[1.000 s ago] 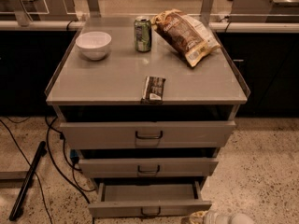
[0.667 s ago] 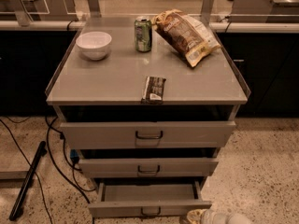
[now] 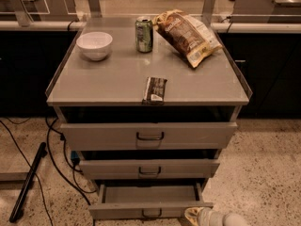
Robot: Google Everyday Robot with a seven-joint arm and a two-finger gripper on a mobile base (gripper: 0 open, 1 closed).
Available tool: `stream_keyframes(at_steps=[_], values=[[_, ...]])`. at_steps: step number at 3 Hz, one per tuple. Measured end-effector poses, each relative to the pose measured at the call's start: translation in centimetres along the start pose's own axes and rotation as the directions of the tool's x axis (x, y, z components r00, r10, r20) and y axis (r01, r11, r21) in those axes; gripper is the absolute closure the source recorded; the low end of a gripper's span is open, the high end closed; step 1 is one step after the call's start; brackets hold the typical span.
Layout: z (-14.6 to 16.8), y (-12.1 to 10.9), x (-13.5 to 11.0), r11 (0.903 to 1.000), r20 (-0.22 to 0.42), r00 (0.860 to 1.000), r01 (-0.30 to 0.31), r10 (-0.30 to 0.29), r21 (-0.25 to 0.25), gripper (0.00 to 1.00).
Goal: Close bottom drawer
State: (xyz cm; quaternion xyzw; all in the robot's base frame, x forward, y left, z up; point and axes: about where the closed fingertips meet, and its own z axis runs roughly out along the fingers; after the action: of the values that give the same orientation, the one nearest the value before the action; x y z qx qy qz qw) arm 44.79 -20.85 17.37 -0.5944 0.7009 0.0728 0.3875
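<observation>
Standing out from the grey cabinet [image 3: 117, 79], the bottom drawer [image 3: 123, 212] is pulled well forward of the two drawers above it, so that its bare inside shows from above. Its narrow front sits almost at the lower edge of the view, with a small dark loop handle [image 3: 151, 214] at the middle. The gripper [image 3: 193, 215] is low at the bottom right, just beside the right end of that drawer front, on a pale arm [image 3: 223, 219] that comes in from the right. Whether it touches the front, I cannot tell from here, but it is pressed together. The middle drawer [image 3: 188, 167] and the top drawer [image 3: 197, 134] also stand a little way out, with a dark gap above each. On the cabinet top a white bowl [image 3: 94, 45] sits at the back left, a green can [image 3: 144, 34] stands upright beside it, and a crumpled snack bag [image 3: 186, 36] lies at the back right. A dark wrapped bar [image 3: 154, 89] lies at the front edge. Black cables [image 3: 56, 159] and a black rod [image 3: 28, 182] lie on the speckled floor [image 3: 263, 173] to the left.
</observation>
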Motion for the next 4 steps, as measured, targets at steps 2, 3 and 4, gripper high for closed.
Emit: stream_keyframes(at_steps=[2,3,4], values=[[3.7,-2.1,-0.7,0.9988,-0.004,0.999,0.039,-0.039,0.028,1.00],[4.5,-2.7,-1.0,0.9983,-0.006,0.999,0.049,-0.049,0.032,1.00],[5.3,-3.3,-1.2,0.9976,-0.012,0.998,0.062,-0.061,0.033,1.00]])
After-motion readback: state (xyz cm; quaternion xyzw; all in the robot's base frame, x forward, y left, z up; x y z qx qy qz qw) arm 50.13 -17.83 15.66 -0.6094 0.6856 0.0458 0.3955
